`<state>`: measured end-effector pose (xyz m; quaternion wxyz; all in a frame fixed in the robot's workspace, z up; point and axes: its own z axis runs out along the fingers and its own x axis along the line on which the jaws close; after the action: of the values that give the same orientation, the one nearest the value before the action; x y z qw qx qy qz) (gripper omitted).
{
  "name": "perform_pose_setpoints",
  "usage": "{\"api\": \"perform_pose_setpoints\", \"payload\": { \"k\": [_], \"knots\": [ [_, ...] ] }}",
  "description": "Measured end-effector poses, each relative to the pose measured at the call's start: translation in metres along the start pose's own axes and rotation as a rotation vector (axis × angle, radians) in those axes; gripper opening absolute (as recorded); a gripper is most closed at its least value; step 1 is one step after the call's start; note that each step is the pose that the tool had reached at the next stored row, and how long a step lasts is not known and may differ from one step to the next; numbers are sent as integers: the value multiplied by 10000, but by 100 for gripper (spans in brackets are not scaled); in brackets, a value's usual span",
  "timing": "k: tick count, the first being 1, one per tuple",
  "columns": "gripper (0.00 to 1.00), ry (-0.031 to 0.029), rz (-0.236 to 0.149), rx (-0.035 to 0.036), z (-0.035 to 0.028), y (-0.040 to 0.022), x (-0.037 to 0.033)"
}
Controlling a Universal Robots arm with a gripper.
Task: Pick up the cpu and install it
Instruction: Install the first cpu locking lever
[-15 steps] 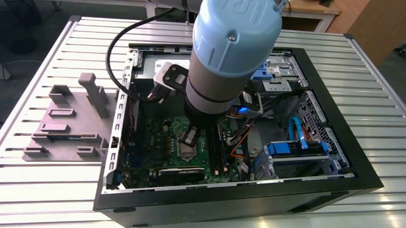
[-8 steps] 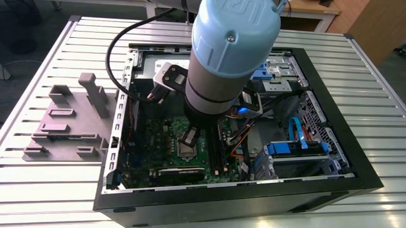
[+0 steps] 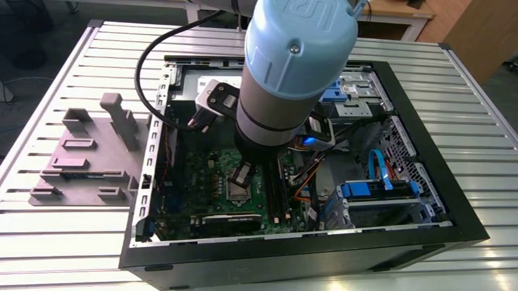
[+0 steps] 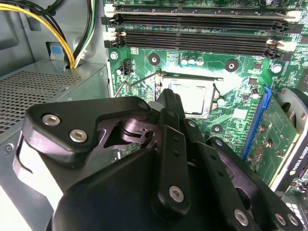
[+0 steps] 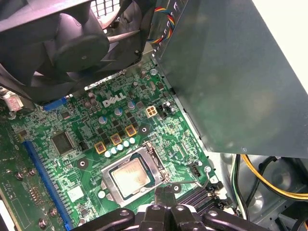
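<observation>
The cpu, a flat square chip with a pale metal top, lies in the silver socket frame on the green motherboard. It also shows in the second wrist view as the cpu, just beyond my fingertips. My gripper is shut with nothing in it, its tips at the socket's edge next to the chip. In the first wrist view the gripper sits by the thin wire lever. Seen from the exterior view, the gripper hangs low inside the open computer case.
Memory slots run along one side of the socket, and a black fan is close above the board. A grey power supply box and yellow cables crowd another side. On the exterior view's left a mauve-grey tray rests on the slatted table.
</observation>
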<state>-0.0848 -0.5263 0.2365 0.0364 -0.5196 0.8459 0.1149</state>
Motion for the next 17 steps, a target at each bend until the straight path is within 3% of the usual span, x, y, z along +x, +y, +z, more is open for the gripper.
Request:
{"api": "perform_pose_setpoints", "payload": {
  "k": [5,10,13,17],
  "knots": [
    [11,-24,-1,-12,-79,13,-15],
    [11,-85,-5,-44,-182,29,-34],
    [11,-112,-8,-58,-177,39,-54],
    [11,-159,-10,-82,-155,81,-138]
  ]
}}
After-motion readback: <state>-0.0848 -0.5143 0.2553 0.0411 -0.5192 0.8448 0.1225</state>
